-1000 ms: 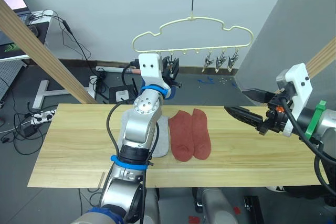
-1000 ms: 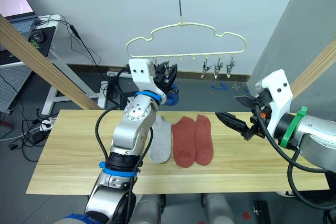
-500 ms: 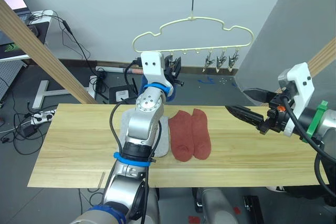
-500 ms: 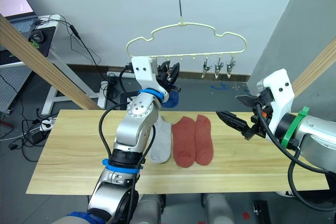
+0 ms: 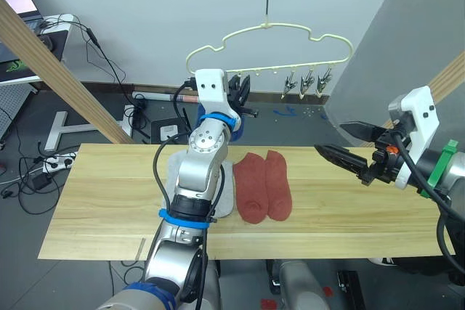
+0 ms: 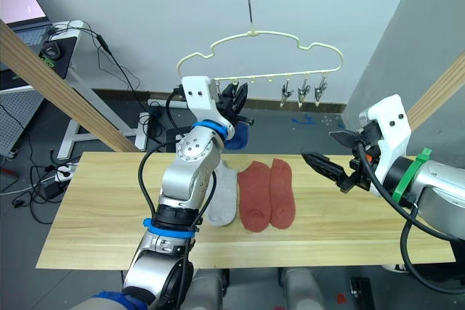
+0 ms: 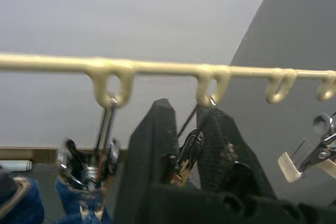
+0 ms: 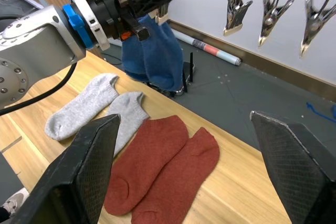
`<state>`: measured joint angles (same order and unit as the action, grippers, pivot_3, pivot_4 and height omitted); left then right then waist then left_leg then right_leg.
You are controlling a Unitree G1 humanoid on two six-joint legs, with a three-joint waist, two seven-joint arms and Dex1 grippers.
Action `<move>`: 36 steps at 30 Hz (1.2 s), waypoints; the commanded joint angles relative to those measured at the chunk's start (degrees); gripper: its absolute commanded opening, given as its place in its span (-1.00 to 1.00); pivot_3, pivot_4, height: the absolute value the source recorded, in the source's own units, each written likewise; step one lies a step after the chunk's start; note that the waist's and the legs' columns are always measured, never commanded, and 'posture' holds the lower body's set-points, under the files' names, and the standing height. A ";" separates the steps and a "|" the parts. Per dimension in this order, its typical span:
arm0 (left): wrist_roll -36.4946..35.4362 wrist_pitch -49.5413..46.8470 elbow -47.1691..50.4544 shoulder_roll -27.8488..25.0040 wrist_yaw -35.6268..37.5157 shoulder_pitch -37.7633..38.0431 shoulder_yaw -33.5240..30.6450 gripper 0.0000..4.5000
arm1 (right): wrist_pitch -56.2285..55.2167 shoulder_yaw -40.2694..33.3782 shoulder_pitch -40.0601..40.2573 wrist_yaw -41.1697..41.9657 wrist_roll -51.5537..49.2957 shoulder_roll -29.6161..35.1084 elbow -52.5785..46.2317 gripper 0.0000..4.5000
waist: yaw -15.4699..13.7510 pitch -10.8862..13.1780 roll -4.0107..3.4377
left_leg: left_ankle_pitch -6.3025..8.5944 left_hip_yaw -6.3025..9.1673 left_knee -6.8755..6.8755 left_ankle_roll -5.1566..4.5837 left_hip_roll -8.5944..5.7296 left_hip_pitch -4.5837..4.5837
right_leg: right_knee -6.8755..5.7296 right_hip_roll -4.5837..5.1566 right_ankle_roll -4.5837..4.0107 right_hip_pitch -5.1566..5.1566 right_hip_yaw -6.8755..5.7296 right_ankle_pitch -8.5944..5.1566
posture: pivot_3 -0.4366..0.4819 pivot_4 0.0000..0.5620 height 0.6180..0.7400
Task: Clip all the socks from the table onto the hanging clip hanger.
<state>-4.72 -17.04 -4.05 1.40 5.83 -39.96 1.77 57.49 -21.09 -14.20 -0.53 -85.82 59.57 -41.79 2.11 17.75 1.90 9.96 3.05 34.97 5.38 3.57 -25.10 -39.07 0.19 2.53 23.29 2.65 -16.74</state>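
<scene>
While the left claw [image 6: 234, 103] reaches up to the clip hanger [image 6: 261, 56] in the upper middle of the frame, its two black fingers [image 7: 152, 156] stand narrowly parted around one of the small metal clips [image 7: 190, 145] under the cream bar; whether they press that clip cannot be told. Just beside it, two blue socks [image 8: 152, 51] hang from the hanger, already clipped and dangling past the far edge of the desk [image 6: 94, 208]. Below them, at the centre of the frame, two light grey socks [image 8: 94, 106] lie flat on the wood side by side, partly hidden behind the left arm in the head views. Touching their right edge, two rust red socks [image 6: 267, 194] lie flat and parallel, toes toward the near edge. Further right along the hanger, three bare clips [image 6: 301, 92] hang in a row, holding nothing. At the right of the frame the right claw [image 6: 334, 157] hovers above the desk's right part, well apart from the red socks, its fingers spread wide and holding nothing.
</scene>
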 commanded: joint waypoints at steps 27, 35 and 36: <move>-32.14 -34.20 4.83 -5.46 5.91 -10.08 -18.42 -1.00 | 3.29 36.21 -12.86 1.03 31.24 -11.79 9.61 1.00 | 1.29 0.00 -0.01 | -0.02 0.04 0.09 -0.02 0.02 0.03 | -0.03 -0.01 0.31 -0.02 -0.03 -0.10 | -0.26 0.05 1.00; -36.65 -39.61 5.27 -6.58 3.14 -12.00 -20.32 -1.00 | -1.73 47.66 -18.47 8.92 52.66 -21.61 27.24 1.00 | 1.01 0.01 0.00 | -0.02 0.05 0.04 -0.01 0.02 0.00 | -0.01 0.01 0.07 0.01 -0.05 0.03 | -0.19 0.05 1.00; -36.60 -39.62 5.49 -6.67 2.90 -11.88 -19.98 -1.00 | -2.59 48.09 -18.79 9.76 54.63 -22.86 29.54 1.00 | 1.01 0.01 0.00 | -0.02 0.05 0.04 -0.01 0.03 0.00 | -0.01 0.00 0.07 0.01 -0.06 0.03 | -0.18 0.05 1.00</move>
<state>-40.04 -56.69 -1.22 -5.22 8.97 -50.35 -18.56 57.17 26.25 -32.37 7.65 -34.55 37.26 -13.77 3.12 17.76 1.89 9.94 3.10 35.01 5.37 3.60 -25.10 -39.08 0.20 2.61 23.30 2.59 -16.71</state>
